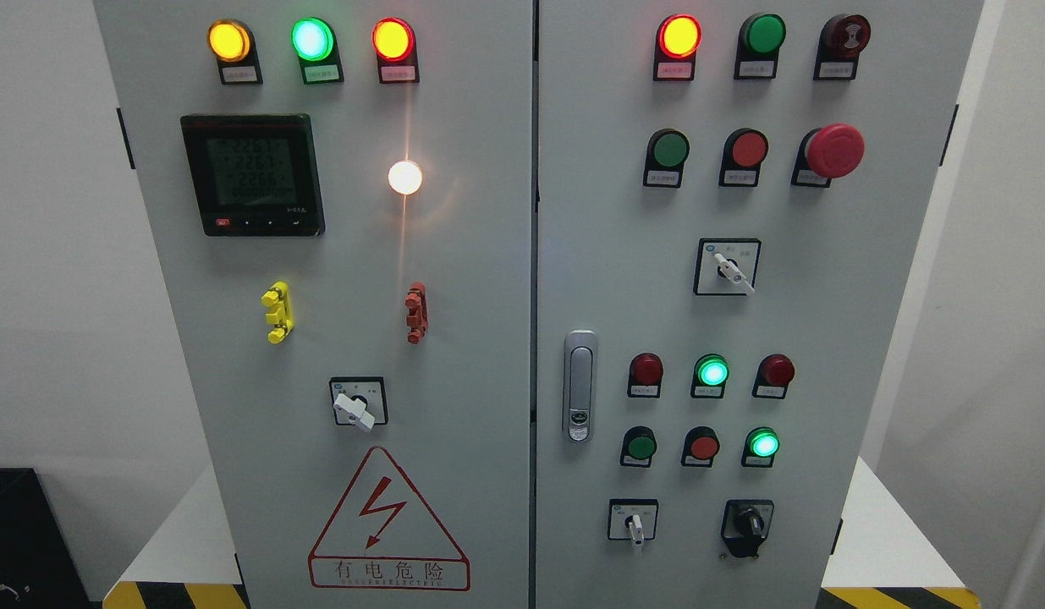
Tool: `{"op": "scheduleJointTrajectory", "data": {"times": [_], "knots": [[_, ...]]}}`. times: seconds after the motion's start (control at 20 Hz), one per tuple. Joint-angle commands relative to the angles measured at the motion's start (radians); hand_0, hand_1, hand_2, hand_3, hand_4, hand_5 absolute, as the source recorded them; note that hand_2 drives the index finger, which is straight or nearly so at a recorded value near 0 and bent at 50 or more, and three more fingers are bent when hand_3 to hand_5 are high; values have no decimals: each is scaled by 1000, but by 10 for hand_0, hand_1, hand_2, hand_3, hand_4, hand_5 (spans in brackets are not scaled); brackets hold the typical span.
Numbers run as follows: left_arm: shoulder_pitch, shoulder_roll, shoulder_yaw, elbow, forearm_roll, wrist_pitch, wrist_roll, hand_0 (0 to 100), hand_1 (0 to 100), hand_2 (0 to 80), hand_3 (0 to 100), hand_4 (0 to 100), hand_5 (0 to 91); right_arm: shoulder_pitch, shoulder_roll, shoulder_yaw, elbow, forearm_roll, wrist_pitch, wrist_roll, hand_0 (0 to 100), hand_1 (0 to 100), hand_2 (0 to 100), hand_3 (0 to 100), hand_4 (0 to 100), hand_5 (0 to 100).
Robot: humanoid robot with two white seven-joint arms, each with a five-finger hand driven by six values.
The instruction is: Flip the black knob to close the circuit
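Showing no hand — black knob (748, 524) untouched, low on cabinet (522, 279)

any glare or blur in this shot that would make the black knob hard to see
Head view: the white lamp blooms and throws a vertical streak down the left door; the meter display is dim and its digits are hard to read; label print is too small to read; the black knob at lower right is sharp and glare-free.
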Motion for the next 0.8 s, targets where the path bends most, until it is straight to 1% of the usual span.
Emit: {"op": "scheduleJointTrajectory", "data": {"times": [0.0,0.05,0.2,0.3,0.65,0.75], "knots": [[0,0,-1,0,0,-1,-1,120,556,0,0,0,0,-58,7,3,-54,47,1,9,0,0,915,1000,949,985],[0,0,-1,0,0,-1,1,120,556,0,0,0,0,-72,7,5,-53,51,2,10,0,0,917,1000,949,985],[0,0,-1,0,0,-1,-1,120,556,0,0,0,0,-121,7,18,-46,57,28,41,0,0,919,1000,949,985],[0,0,-1,0,0,-1,-1,120,556,0,0,0,0,-142,7,17,-39,83,30,55,0,0,918,1000,950,985],[0,0,1,1,0,-1,-1,120,556,0,0,0,0,-155,7,17,-31,110,31,61,0,0,918,1000,954,985],[0,0,1,1,0,-1,-1,120,556,0,0,0,0,-155,7,18,-33,111,33,79,0,0,917,1000,954,985]]}}
